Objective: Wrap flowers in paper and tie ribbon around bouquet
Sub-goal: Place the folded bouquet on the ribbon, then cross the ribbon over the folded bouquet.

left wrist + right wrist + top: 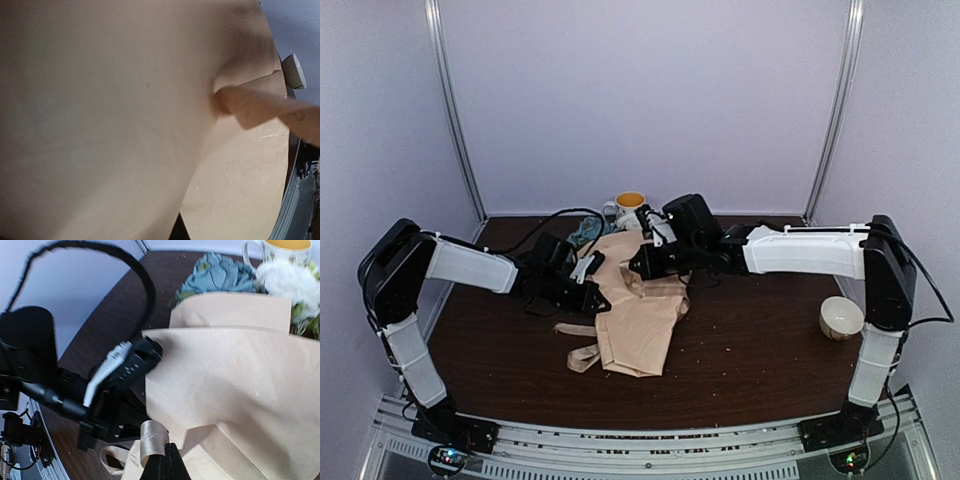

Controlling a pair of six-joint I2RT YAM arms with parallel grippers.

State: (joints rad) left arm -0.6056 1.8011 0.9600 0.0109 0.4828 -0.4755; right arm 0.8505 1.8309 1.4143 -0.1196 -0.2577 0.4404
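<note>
- Black and pressed together, the right gripper [164, 461] pinches a curl of shiny tan satin ribbon [152, 436] at its tips. It reaches in from the right over the middle of the bouquet [638, 300], a flower bunch in a cone of crinkled peach-tan paper [240, 385].
- The left gripper [588, 274] is clenched at the paper's left edge. Paper blankets its own camera, so I cannot tell what it grasps, if anything.
- The bouquet lies mid-table with its long axis running near to far: blue and white flowers [220, 272] at the far end, narrow end near.
- The ribbon's slack loops lie at the cone's near-left, closer to the left gripper. The tie will likely have to cross the cone's axis.
- Beyond the flowers stands a white patterned mug [628, 205]. A cream bowl [841, 318] sits well off to the right on the dark wooden table [750, 350].
- No brand or writing is legible.
</note>
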